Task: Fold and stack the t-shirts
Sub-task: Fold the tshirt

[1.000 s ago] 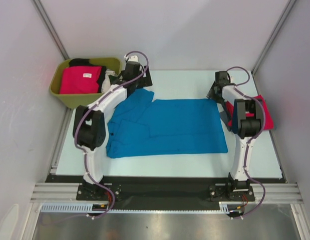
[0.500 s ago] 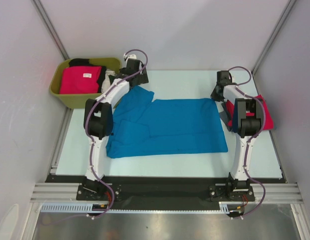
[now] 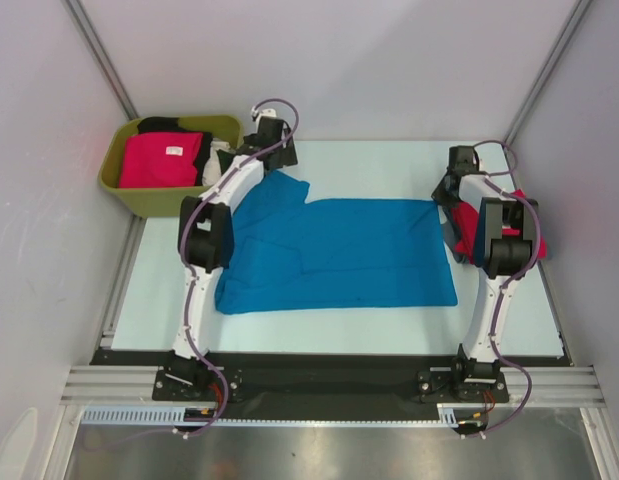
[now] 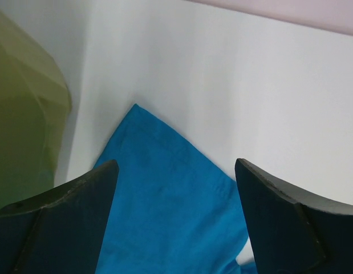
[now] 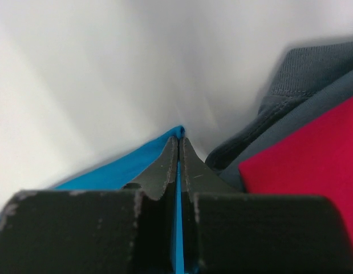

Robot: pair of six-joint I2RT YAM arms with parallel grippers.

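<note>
Blue shirt [image 3: 339, 255] spread flat mid bench [image 3: 389, 330]; left gripper [image 4: 176, 165] jaws wide apart above its far-left sleeve corner; right gripper [image 5: 178, 149] pinched tight on its far-right corner; red shirt [image 5: 313, 165] at right edge; pink shirt [image 3: 159, 160] in tub [image 3: 154, 200] far left.

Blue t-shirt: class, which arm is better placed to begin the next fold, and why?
Right. The right pincer is shut on the blue t-shirt at its far right corner, ready to lift. The left pincer hangs open above the cloth, gripping nothing.
</note>
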